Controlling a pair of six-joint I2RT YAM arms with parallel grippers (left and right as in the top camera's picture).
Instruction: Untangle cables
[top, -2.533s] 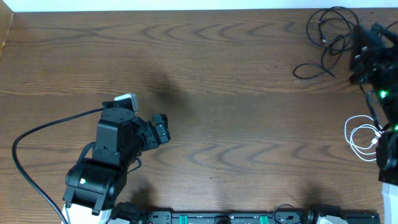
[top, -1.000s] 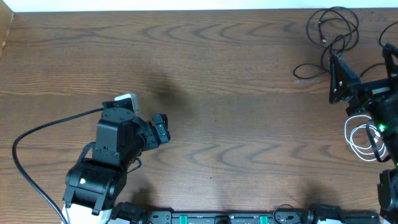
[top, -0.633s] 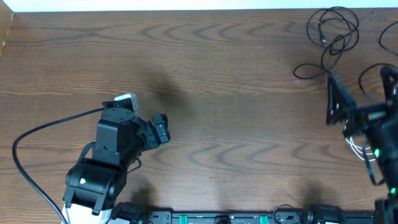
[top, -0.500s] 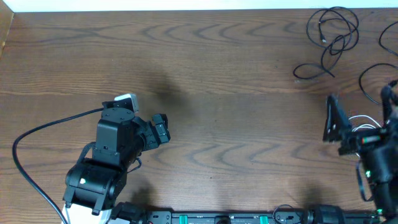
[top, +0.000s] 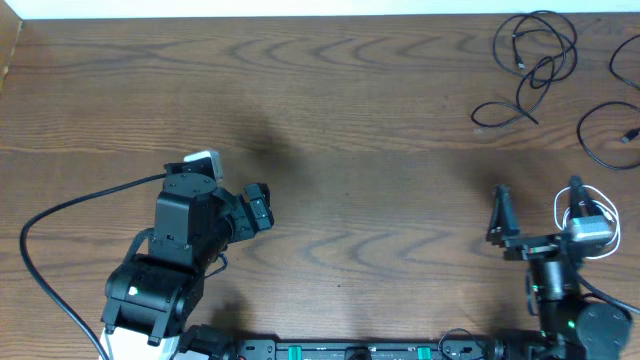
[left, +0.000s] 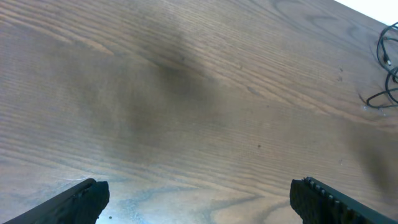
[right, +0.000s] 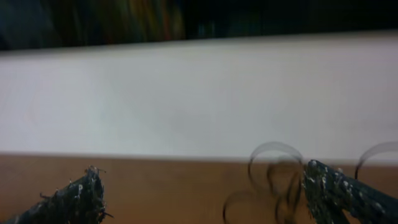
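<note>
Across the whole view from above lies the brown wooden surface (top: 380, 120) with a wavy grain. At its near left side stands the left black robot arm (top: 170, 260), and a thick black cable (top: 40, 215) curves from it toward the left edge. The right black robot arm (top: 560, 295) stands at the near right corner and is seen mostly from the top. The left claw (top: 260, 210) points toward the middle of the surface; in the left wrist view its two dark fingers (left: 78, 199) are spread wide with only bare wood between them. The right claw (top: 537, 205) is also spread wide and pinches nothing, and its wrist view is blurred. A thin black cable (top: 545, 62) lies in the far right corner in several crossing loops, with one tail running toward the middle, well apart from both claws. A second thin black cable (top: 583, 135) makes a loop at the right edge, partly cut by the frame. The thin white cable (top: 612, 200) lies looped just beside the right claw, partly under it; whether they touch I cannot tell.
</note>
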